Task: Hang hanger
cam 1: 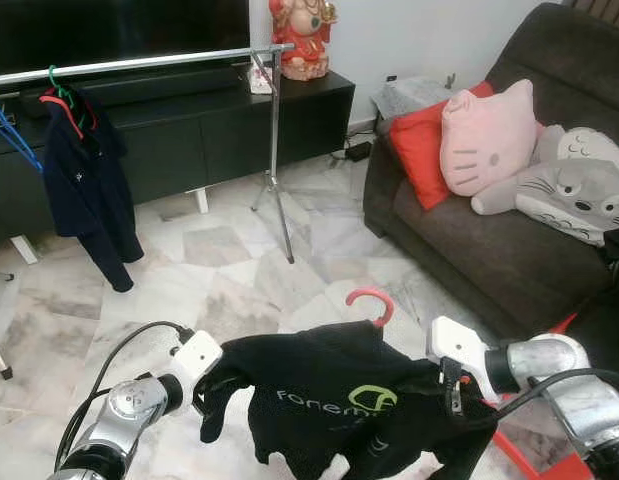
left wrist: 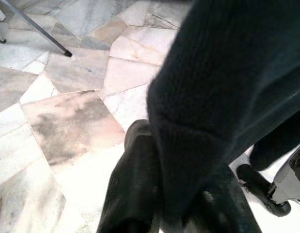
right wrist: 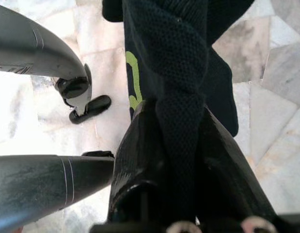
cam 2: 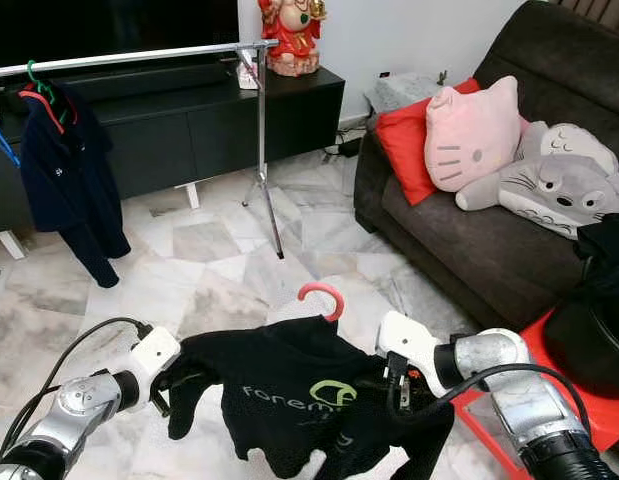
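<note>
Closest to me, I have the black shirt (cam 1: 334, 405) stretched between both arms, low over the marble floor (cam 1: 219, 270). My left claw (cam 1: 202, 392) is clamped on one shoulder of the fabric; its wrist view shows the dark cloth pinched between the fingers (left wrist: 135, 194). My right claw (cam 1: 451, 392) is closed on the other shoulder, with a twisted fold of knit running straight down between its fingers (right wrist: 140, 160). The shirt sits on a hanger whose pink hook (cam 1: 372, 300) pokes up out of the collar, roughly midway between my claws and pointing away from me.

Further out, across the open floor, stands the clothes rail (cam 1: 139, 62) on its metal stand (cam 1: 276, 170), in front of the dark TV cabinet (cam 1: 239, 120). A navy garment (cam 1: 84, 180) already hangs near the rail's left end, beside some spare hangers (cam 1: 9, 130). To my right is the brown sofa (cam 1: 469, 230) with plush cushions (cam 1: 489, 140).

To do this well, I judge I should walk up to the bare right stretch of the rail, keep both shoulders level so the hook stays upright, lift it above the bar, then lower until it catches before releasing. Sagging cloth near my feet could snag, so I'd keep it raised.
</note>
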You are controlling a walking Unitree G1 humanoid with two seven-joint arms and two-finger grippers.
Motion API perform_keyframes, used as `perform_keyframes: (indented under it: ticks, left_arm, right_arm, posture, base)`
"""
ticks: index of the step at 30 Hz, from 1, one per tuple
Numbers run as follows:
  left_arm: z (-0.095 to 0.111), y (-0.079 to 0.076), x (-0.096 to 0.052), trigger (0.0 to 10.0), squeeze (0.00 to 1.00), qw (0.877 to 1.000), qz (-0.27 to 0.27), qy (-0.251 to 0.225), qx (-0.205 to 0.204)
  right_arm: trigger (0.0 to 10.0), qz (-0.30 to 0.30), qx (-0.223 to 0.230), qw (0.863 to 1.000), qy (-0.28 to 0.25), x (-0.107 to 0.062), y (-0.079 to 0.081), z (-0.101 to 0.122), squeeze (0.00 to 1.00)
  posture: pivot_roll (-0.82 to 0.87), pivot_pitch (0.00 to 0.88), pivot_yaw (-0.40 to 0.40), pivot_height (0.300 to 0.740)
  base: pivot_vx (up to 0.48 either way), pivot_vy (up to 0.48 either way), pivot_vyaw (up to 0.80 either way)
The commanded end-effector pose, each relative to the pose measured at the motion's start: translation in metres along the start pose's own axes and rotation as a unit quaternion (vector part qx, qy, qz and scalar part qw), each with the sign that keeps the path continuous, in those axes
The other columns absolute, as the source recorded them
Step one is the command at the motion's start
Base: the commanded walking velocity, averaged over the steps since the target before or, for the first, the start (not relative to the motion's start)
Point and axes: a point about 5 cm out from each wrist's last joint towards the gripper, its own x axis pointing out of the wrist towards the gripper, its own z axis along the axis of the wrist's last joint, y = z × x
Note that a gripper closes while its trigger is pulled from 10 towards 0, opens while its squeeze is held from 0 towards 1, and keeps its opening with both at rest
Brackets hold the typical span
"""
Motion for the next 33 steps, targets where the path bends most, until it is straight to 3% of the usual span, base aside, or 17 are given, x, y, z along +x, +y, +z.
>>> perform_keyframes:
  ticks: [1,17,20,23,25,27,28,29,32,33]
  left_arm:
    - [0.002,0.005,-0.002,0.0,0.00,1.000,0.001,0.000,0.010]
    - [0.001,0.006,-0.003,0.0,0.00,1.000,0.005,0.007,0.008]
    - [0.002,0.013,-0.004,0.0,0.00,0.999,0.040,0.001,-0.005]
    - [0.005,0.029,-0.008,0.0,0.00,0.992,0.121,-0.007,-0.036]
    - [0.004,0.032,-0.009,0.0,0.00,0.990,0.135,-0.006,-0.039]
    - [0.000,0.045,-0.017,0.0,0.00,0.978,0.201,0.007,-0.048]
    - [0.000,0.045,-0.017,0.0,0.00,0.978,0.201,0.007,-0.048]
    - [-0.005,0.052,-0.023,0.0,0.00,0.966,0.251,0.026,-0.049]
    - [-0.010,0.055,-0.027,0.0,0.00,0.958,0.277,0.038,-0.058]
    - [-0.015,0.057,-0.030,0.0,0.00,0.949,0.305,0.053,-0.065]
  right_arm:
    - [10.0,-0.014,-0.012,1.000,0.000,-0.005,-0.005,0.004,0.00]
    - [10.0,-0.027,-0.017,0.999,0.004,-0.005,-0.008,0.004,0.00]
    - [10.0,-0.047,-0.017,0.999,0.009,-0.005,-0.012,0.003,0.00]
    - [10.0,-0.078,-0.012,0.995,0.063,-0.006,-0.017,-0.011,0.00]
    - [10.0,-0.080,-0.013,0.994,0.073,-0.007,-0.017,-0.014,0.00]
    - [10.0,-0.105,-0.002,0.989,0.105,-0.008,-0.019,-0.026,0.00]
    - [10.0,-0.105,-0.002,0.989,0.105,-0.008,-0.019,-0.026,0.00]
    - [10.0,-0.129,0.005,0.986,0.110,-0.008,-0.021,-0.029,0.00]
    - [10.0,-0.164,0.017,0.979,0.121,-0.010,-0.026,-0.032,0.00]
    - [10.0,-0.196,0.025,0.971,0.133,-0.010,-0.031,-0.037,0.00]
  posture:
    - [-0.04,0.000,-0.082,0.740]
    - [-0.04,0.000,-0.086,0.740]
    - [-0.04,0.000,-0.086,0.740]
    - [-0.04,0.000,-0.085,0.740]
    - [-0.04,0.000,-0.085,0.740]
    - [-0.03,0.000,-0.085,0.740]
    - [-0.03,0.000,-0.085,0.740]
    - [-0.04,0.000,-0.085,0.740]
    - [-0.04,0.000,-0.084,0.740]
    - [-0.04,0.000,-0.084,0.740]
  base:
    - [0.000,0.000,0.00]
    - [0.000,0.000,0.00]
    - [0.000,0.000,0.00]
    - [0.000,0.000,0.00]
    - [0.000,0.000,0.00]
    - [0.000,0.000,0.00]
    - [0.000,0.000,0.00]
    - [0.000,0.000,0.00]
    - [0.000,0.000,0.00]
    - [0.000,0.000,0.00]
